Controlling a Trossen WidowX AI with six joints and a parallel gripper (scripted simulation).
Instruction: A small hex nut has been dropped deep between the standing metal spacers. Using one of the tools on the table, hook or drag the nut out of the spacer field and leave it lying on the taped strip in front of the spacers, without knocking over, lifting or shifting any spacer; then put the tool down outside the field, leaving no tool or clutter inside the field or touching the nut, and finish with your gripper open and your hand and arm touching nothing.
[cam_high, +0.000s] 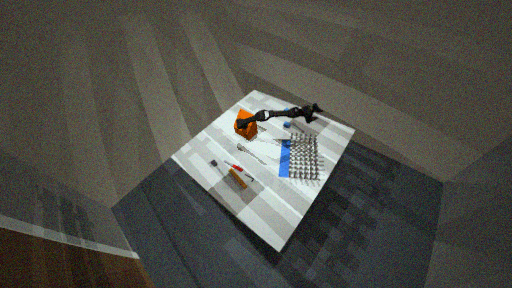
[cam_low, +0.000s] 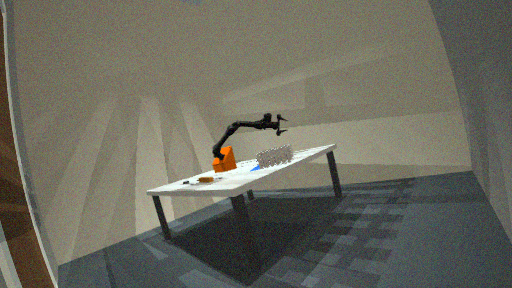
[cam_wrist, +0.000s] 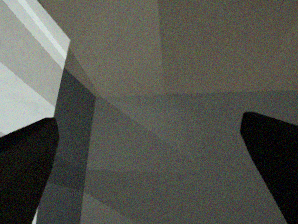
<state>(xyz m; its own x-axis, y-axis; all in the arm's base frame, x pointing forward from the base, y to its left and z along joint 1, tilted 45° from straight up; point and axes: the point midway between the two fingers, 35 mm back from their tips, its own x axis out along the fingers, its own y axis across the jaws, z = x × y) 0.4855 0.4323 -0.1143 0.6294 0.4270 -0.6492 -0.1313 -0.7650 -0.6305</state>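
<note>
My gripper is open and empty, raised high above the table beyond the spacers' upper end in the top view. The metal spacers stand in close rows. The blue taped strip runs along their left side in the top view. The hex nut cannot be made out. A tool with an orange-yellow handle lies on the table. Near it lie a red-handled tool and a black-ended tool.
The orange arm base stands on the white table. A small blue object lies beneath the arm in the top view. The wrist view shows a table edge at the left, with floor and wall beyond.
</note>
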